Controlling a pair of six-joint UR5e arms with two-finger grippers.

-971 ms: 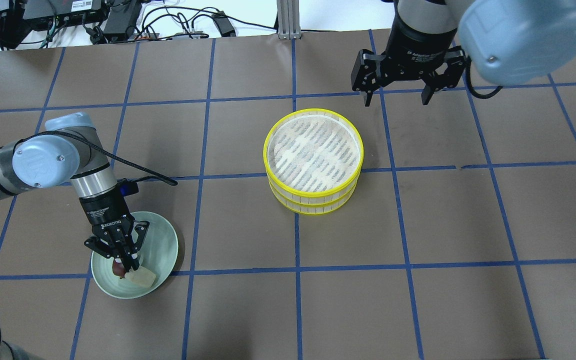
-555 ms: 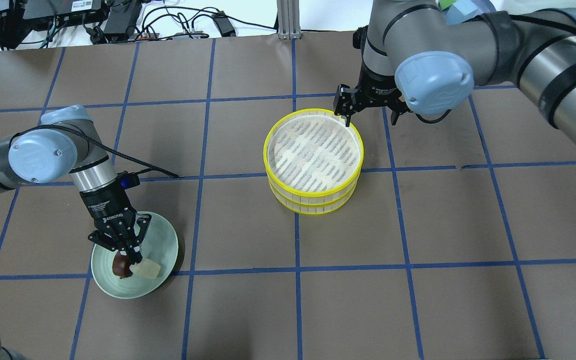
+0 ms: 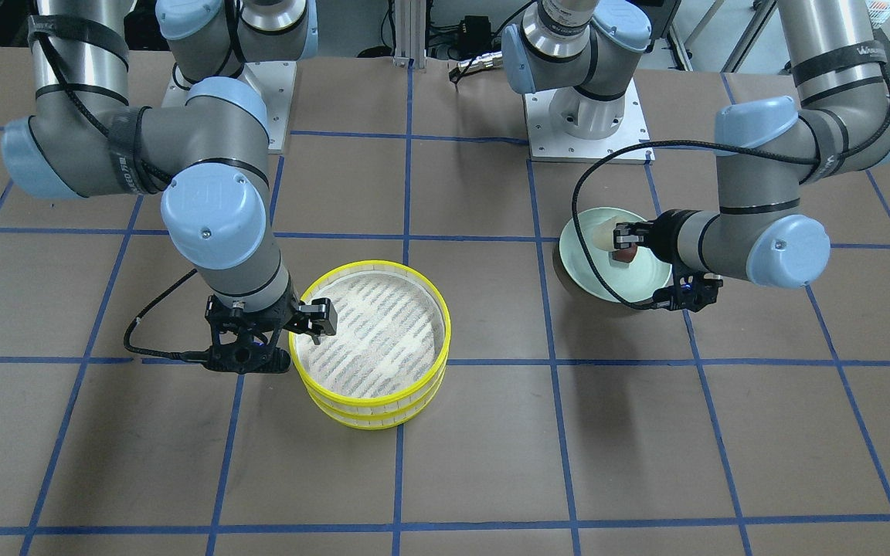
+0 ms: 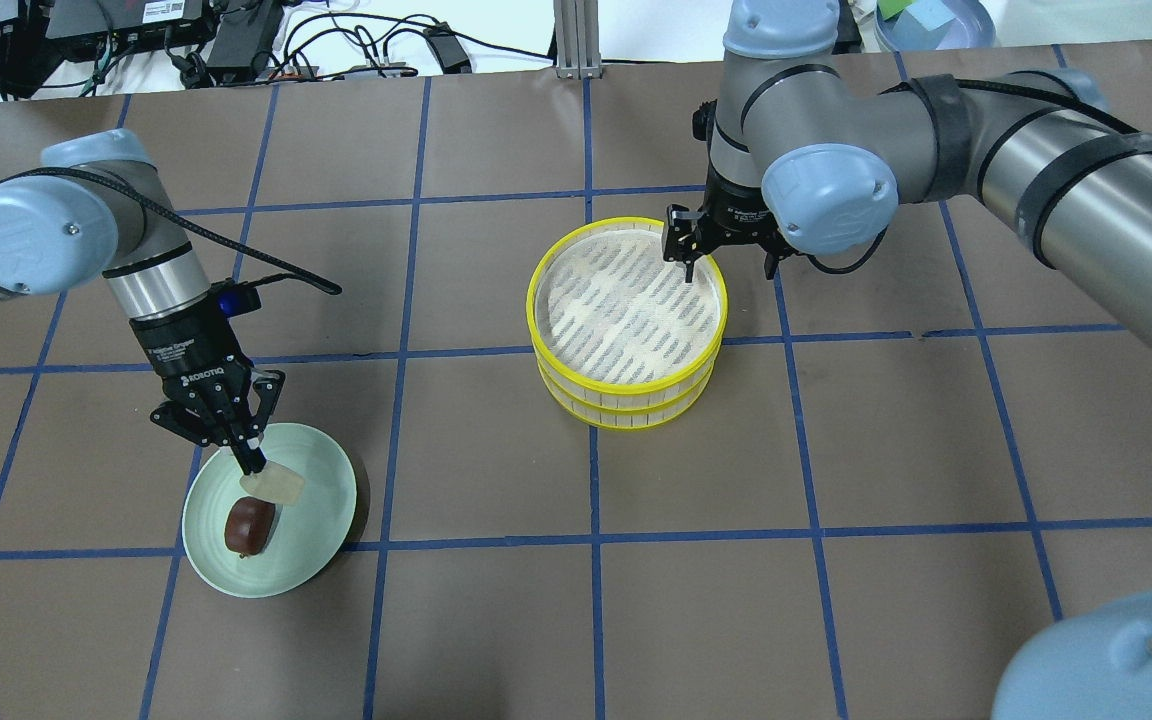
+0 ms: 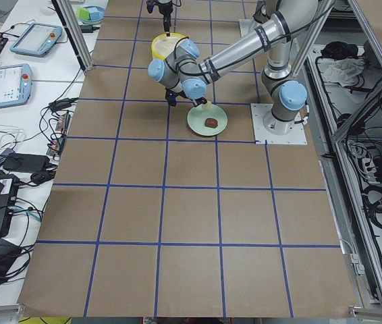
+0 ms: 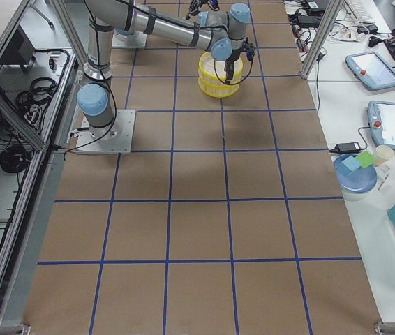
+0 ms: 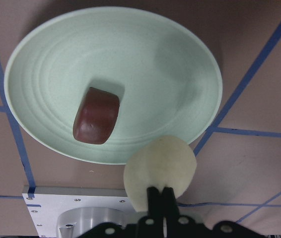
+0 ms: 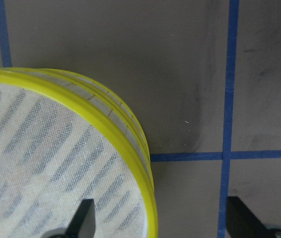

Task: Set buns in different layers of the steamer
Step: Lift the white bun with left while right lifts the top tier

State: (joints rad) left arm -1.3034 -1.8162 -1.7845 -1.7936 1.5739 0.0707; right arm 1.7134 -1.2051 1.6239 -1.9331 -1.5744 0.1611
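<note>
The steamer (image 4: 536,300) is two stacked yellow-rimmed trays at mid-table, with its top mesh floor bare. My right gripper (image 4: 728,268) is open and straddles its far right rim, one finger inside and one outside, as the right wrist view (image 8: 160,218) shows over the rim (image 8: 130,144). My left gripper (image 4: 254,462) is shut on the cream bun (image 4: 278,487) and holds it just above the pale green plate (image 4: 336,490). The dark reddish-brown bun (image 4: 248,527) lies on the plate. The left wrist view shows the cream bun (image 7: 160,171) in the fingertips and the brown bun (image 7: 97,115) below.
The table is brown paper with a blue tape grid. Cables and power units (image 4: 236,40) lie beyond its far edge. The right arm's elbow (image 3: 213,208) hangs over the table beside the steamer (image 3: 371,266). The plate (image 3: 592,262) sits near the left arm's base.
My left gripper has lifted the cream bun off the plate and drawn back from the brown bun. My right gripper has come down onto the steamer's far right rim.
</note>
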